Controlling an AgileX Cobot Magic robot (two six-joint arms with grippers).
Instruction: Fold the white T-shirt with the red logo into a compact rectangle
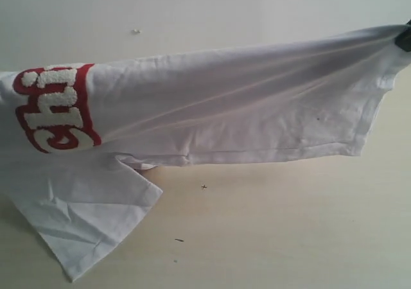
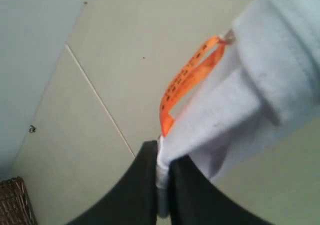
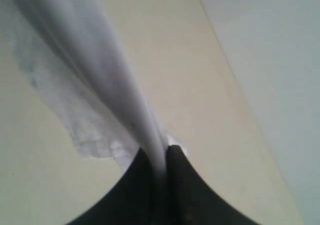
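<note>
The white T-shirt [image 1: 231, 106] hangs stretched above the pale table, lifted at both ends. Its red logo [image 1: 56, 108] with puffy white letters shows at the left, turned sideways. One sleeve [image 1: 87, 218] droops onto the table at the lower left. My right gripper [image 1: 404, 37] shows only as a dark tip at the right edge, shut on the shirt's hem end. In the right wrist view my right gripper [image 3: 161, 157] pinches a taut white fold [image 3: 100, 70]. My left gripper [image 2: 163, 160] is shut on the shirt's neck area beside the orange tag [image 2: 185, 82]; it is out of the exterior view.
The table [image 1: 270, 231] carries a few small dark specks [image 1: 204, 187] and a tiny white crumb [image 1: 135, 31] near the back. A woven basket corner [image 2: 15, 202] and a table seam [image 2: 97, 97] show in the left wrist view.
</note>
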